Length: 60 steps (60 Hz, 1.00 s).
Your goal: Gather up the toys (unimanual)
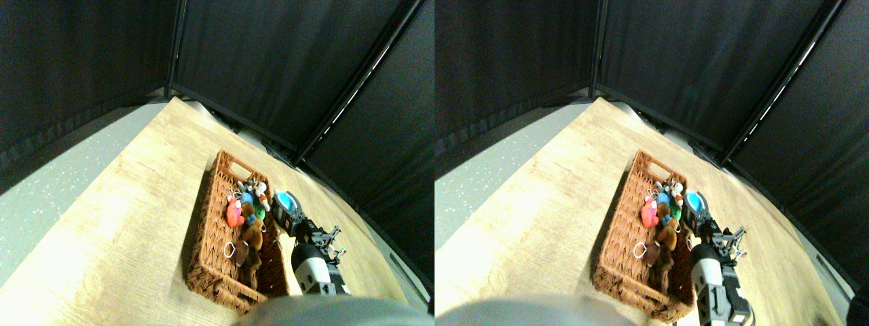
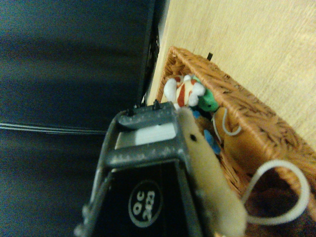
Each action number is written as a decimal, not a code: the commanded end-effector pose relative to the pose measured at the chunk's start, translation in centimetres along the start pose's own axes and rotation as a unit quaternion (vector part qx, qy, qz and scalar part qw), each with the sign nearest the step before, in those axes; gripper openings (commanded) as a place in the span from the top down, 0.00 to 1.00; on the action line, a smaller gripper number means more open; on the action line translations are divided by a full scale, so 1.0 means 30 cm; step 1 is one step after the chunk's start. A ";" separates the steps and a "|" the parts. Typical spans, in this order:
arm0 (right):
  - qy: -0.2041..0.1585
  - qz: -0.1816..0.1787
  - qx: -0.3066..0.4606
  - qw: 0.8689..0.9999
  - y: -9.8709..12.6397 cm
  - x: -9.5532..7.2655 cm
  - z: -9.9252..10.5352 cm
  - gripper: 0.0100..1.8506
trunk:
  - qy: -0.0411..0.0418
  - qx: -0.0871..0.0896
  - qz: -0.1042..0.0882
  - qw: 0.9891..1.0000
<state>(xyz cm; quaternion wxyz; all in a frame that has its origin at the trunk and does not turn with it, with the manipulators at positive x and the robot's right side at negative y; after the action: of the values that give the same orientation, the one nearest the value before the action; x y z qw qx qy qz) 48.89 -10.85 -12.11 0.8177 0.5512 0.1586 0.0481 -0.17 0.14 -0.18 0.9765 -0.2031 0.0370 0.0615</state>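
Toys (image 1: 248, 217) are lying heaped inside the wicker basket (image 1: 210, 224) on the wooden table (image 1: 122, 204). The right gripper (image 1: 285, 207) is hovering at the basket's right rim, pressing a tan plush (image 2: 212, 182) against its jaw; whether it is clamped, I cannot tell.

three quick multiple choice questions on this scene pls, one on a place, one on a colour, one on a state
1. Where does the pile of toys lie?
A. on the bare table left of the basket
B. inside the basket
C. on the grey floor

2. What colour is the toy touching the white and red toy?
A. green
B. yellow
C. purple

3. How does the basket stand?
A. tipped on its side
B. shut under a lid
C. upright and open on top

Answers:
1 B, the toys sit within the wicker walls.
2 A, the green toy is pressed against it in the wrist view.
3 C, its base rests on the wooden table and its inside shows.
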 end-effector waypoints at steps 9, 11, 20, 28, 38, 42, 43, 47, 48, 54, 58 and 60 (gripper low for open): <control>0.002 -0.008 0.020 1.000 -0.032 0.012 -0.012 0.97 | 0.003 -0.050 0.014 0.999; 0.002 -0.007 0.021 1.000 -0.034 0.012 -0.013 0.97 | 0.003 -0.050 0.014 0.999; 0.008 -0.013 0.016 1.000 -0.059 0.019 0.001 0.67 | 0.005 -0.047 0.010 0.999; 0.005 -0.015 -0.005 1.000 -0.067 0.016 0.016 0.38 | 0.007 -0.044 0.008 0.999; -0.009 -0.010 -0.011 1.000 -0.068 0.014 0.046 0.37 | 0.010 -0.038 0.003 0.999; -0.033 -0.007 -0.010 0.999 -0.068 0.007 0.080 0.45 | 0.011 -0.031 -0.003 0.999; -0.033 -0.007 -0.010 0.999 -0.068 0.007 0.080 0.45 | 0.011 -0.029 -0.005 1.000; -0.069 -0.006 -0.024 0.997 -0.068 -0.012 0.108 0.51 | 0.012 -0.023 -0.010 1.000; -0.074 -0.003 -0.031 0.997 -0.070 -0.018 0.121 0.54 | 0.012 -0.021 -0.012 1.000; -0.121 -0.008 -0.047 0.992 -0.069 -0.065 0.179 0.58 | 0.015 -0.010 -0.022 1.000; -0.154 -0.007 -0.065 0.986 -0.071 -0.100 0.225 0.61 | 0.019 -0.002 -0.031 0.999; -0.170 -0.011 -0.068 0.983 -0.074 -0.121 0.250 0.61 | 0.021 0.002 -0.034 0.999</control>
<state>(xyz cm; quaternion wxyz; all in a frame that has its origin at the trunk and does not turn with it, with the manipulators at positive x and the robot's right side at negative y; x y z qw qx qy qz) 47.83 -18.51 -13.10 0.8600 0.5005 0.0798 -0.0603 0.00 -0.49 -0.31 0.9801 -0.1888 0.0482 0.0381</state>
